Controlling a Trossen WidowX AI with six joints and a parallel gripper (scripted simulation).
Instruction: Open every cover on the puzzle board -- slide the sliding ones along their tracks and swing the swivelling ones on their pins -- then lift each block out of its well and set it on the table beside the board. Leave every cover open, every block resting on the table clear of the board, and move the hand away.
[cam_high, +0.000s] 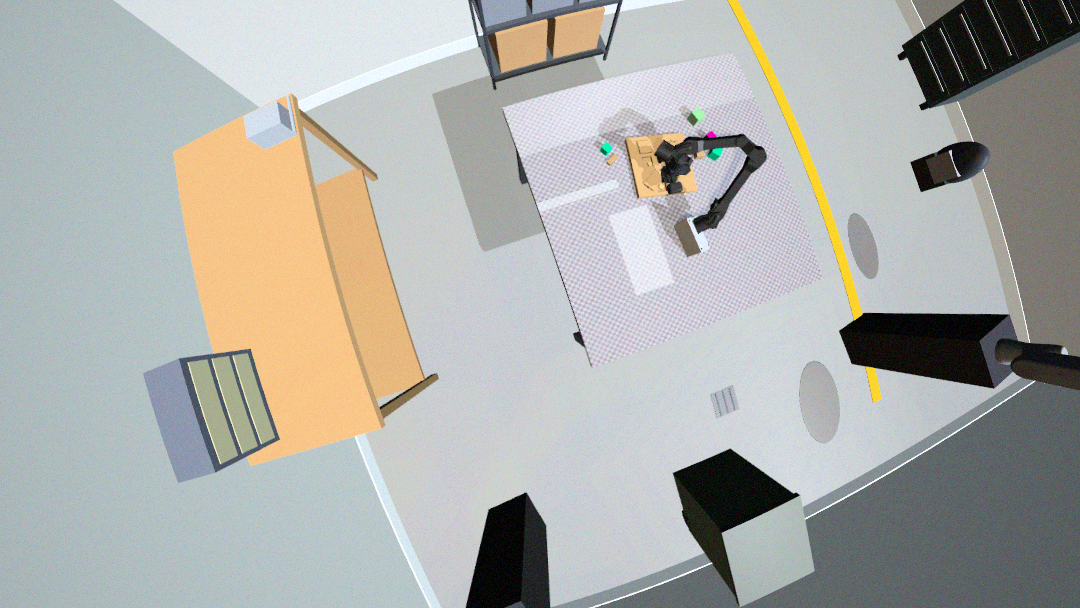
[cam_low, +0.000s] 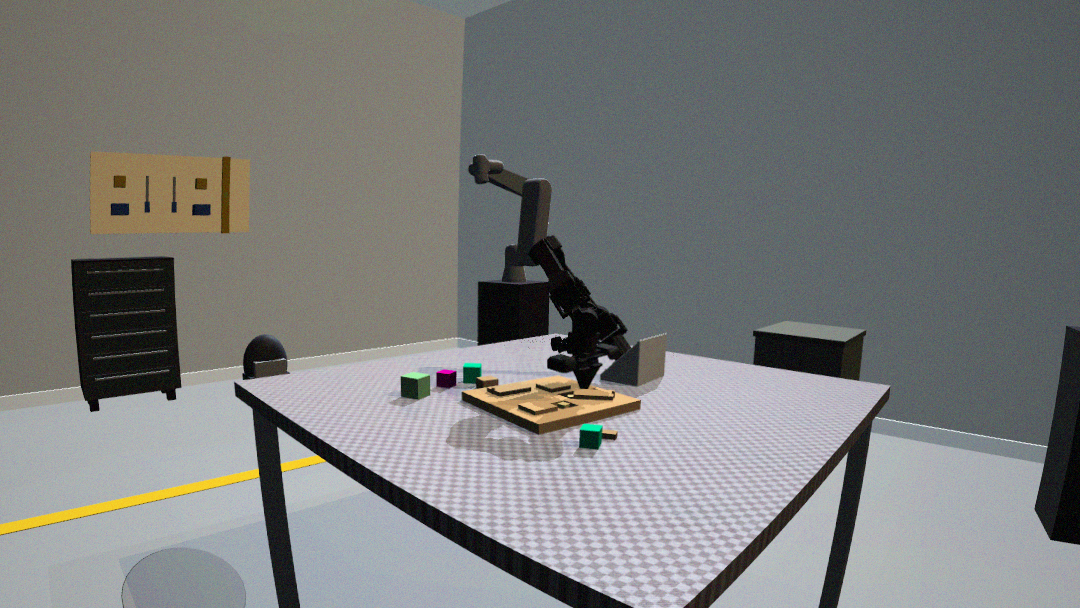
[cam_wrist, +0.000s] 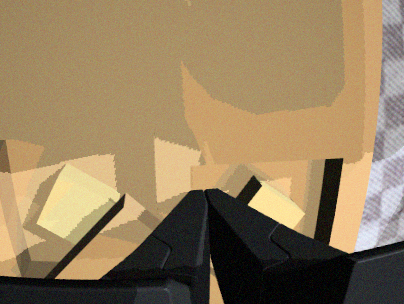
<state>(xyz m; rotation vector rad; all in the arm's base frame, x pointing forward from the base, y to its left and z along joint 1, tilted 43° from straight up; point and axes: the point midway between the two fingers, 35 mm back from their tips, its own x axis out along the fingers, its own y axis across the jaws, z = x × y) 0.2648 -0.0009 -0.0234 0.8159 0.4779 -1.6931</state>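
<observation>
The wooden puzzle board lies on the table. My gripper is shut and empty, its tips low over a long cover on the board. Other raised covers show on the board; I cannot tell how far each stands open. A light green block, a magenta block and a teal block rest on the table beside one side. Another teal block rests beyond the opposite side. The arm hides part of the board from above.
A small wooden piece lies by the lone teal block. Another wooden piece sits at the board's edge near the three blocks. A grey wedge-shaped stand stands on the table behind the board, close to the arm.
</observation>
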